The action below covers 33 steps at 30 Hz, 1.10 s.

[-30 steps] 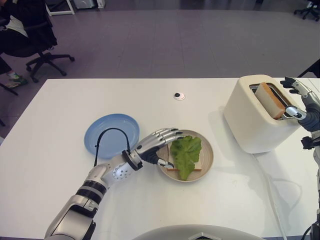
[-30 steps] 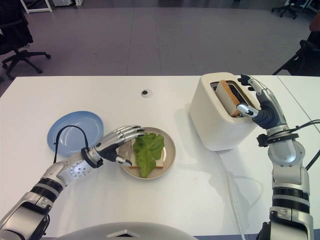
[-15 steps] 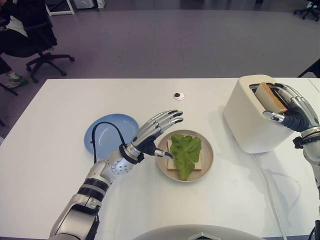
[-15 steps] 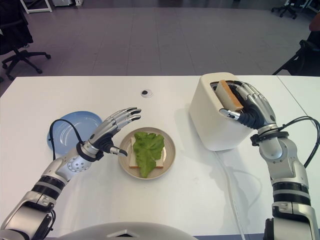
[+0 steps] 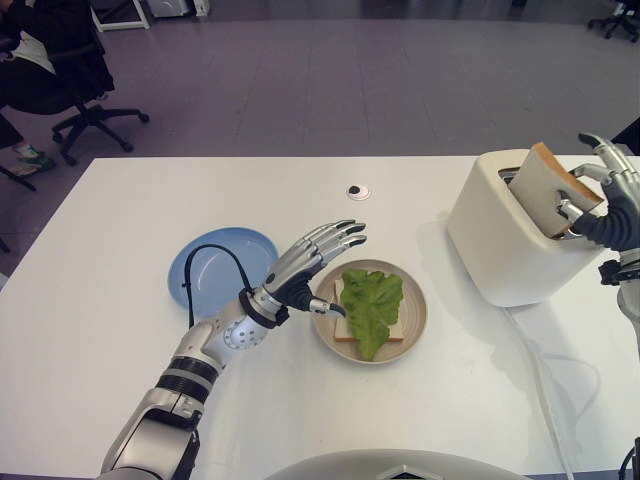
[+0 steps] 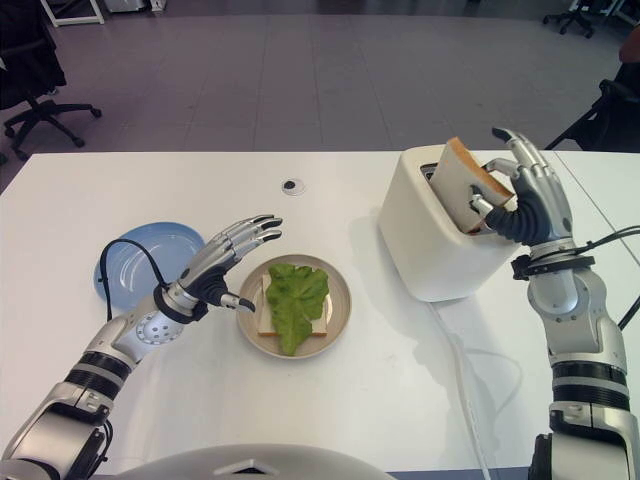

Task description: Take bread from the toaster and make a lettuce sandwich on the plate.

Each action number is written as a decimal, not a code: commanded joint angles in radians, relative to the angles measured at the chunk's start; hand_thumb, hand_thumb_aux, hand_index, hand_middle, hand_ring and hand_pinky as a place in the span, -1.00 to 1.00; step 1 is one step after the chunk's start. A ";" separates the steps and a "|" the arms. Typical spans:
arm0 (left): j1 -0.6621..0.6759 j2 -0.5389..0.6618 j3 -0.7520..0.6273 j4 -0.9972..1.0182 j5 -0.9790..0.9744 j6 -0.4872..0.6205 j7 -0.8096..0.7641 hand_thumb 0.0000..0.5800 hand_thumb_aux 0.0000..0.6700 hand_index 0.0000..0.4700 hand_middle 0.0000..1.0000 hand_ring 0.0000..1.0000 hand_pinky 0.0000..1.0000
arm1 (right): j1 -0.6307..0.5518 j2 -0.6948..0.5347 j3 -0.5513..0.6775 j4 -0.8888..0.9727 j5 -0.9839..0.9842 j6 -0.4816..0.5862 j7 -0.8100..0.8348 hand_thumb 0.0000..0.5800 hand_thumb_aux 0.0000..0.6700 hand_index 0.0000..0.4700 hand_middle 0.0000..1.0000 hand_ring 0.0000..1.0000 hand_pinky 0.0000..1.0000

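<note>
Left eye view, starting close in: the left arm comes up from the bottom-left corner over the white table (image 5: 120,230), forearm angled toward the middle, a black cable (image 5: 193,290) looping off its wrist. The left hand (image 5: 305,265) hangs raised above the tabletop, just to the left of the tan plate (image 5: 422,318). Its fingers (image 5: 338,236) are stretched out straight and fanned apart, tips pointing up and away, and it grips nothing. The thumb juts out low toward the plate's rim.

On that plate lies a slice of bread (image 6: 264,322), flat, with a lettuce leaf (image 5: 370,303) draped over it, so toast shows at the edges. Behind the left wrist sits a blue plate (image 5: 215,280), with the cable's loop crossing it.

Over to the right, and here's the action: the toaster (image 5: 495,250) stands near the table's right edge, its white cord (image 6: 465,385) trailing toward the near edge. The right hand (image 6: 528,205) is up above the toaster's top, wrist upright, fingers and thumb clamped on the second slice (image 6: 468,185). That slice is lifted and tilted, its upper corner well above the toaster and its lower end down at the slot's mouth. Whether it has cleared the slot is hard to call.

Farther back, a small black disc (image 5: 357,191) rests on the table.
</note>
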 commanded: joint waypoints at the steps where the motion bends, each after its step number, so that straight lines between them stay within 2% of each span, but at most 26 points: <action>1: -0.003 0.001 0.024 0.005 0.012 0.000 0.015 -1.00 -1.00 -1.00 -1.00 -1.00 -1.00 | -0.017 0.023 -0.064 -0.070 0.081 -0.043 -0.041 1.00 1.00 1.00 0.07 0.07 0.07; 2: -0.003 0.000 0.029 0.002 0.010 0.000 0.019 -1.00 -1.00 -1.00 -1.00 -1.00 -1.00 | -0.015 0.033 -0.075 -0.092 0.109 -0.060 -0.043 1.00 1.00 1.00 0.47 0.47 0.47; 3: -0.004 0.000 0.034 0.001 0.010 0.000 0.021 -1.00 -1.00 -1.00 -1.00 -1.00 -1.00 | -0.013 0.043 -0.081 -0.113 0.140 -0.075 -0.039 1.00 1.00 1.00 1.00 1.00 1.00; 8: -0.001 0.004 0.062 0.010 -0.071 -0.042 0.003 -1.00 -1.00 -1.00 -1.00 -1.00 -1.00 | -0.007 0.082 -0.078 -0.195 0.273 -0.135 0.016 1.00 1.00 1.00 1.00 1.00 1.00; 12: 0.010 0.012 0.080 0.009 -0.240 -0.112 -0.058 -1.00 -1.00 -1.00 -1.00 -1.00 -1.00 | -0.006 0.123 0.015 -0.254 0.410 -0.130 0.147 1.00 1.00 1.00 1.00 1.00 1.00; 15: 0.030 0.039 0.028 -0.021 -0.569 -0.198 -0.159 -1.00 -1.00 -1.00 -1.00 -1.00 -1.00 | -0.010 0.164 0.106 -0.283 0.455 -0.112 0.241 1.00 1.00 1.00 1.00 1.00 1.00; 18: 0.067 0.092 -0.058 -0.123 -0.897 -0.240 -0.293 -1.00 -1.00 -1.00 -1.00 -1.00 -1.00 | -0.005 0.209 0.214 -0.268 0.453 -0.100 0.339 1.00 1.00 1.00 1.00 1.00 1.00; 22: 0.111 0.140 -0.125 -0.215 -1.135 -0.257 -0.495 -1.00 -1.00 -1.00 -1.00 -1.00 -1.00 | -0.009 0.259 0.343 -0.180 0.405 -0.095 0.453 1.00 1.00 1.00 1.00 1.00 1.00; 28: 0.154 0.122 -0.123 -0.268 -1.245 -0.237 -0.731 -1.00 -1.00 -1.00 -1.00 -1.00 -1.00 | -0.054 0.298 0.454 -0.068 0.310 -0.103 0.558 1.00 1.00 1.00 1.00 1.00 1.00; 33: 0.177 0.082 -0.097 -0.241 -1.184 -0.208 -0.850 -1.00 -1.00 -1.00 -1.00 -1.00 -1.00 | -0.060 0.313 0.480 -0.044 0.284 -0.101 0.592 1.00 1.00 1.00 1.00 1.00 1.00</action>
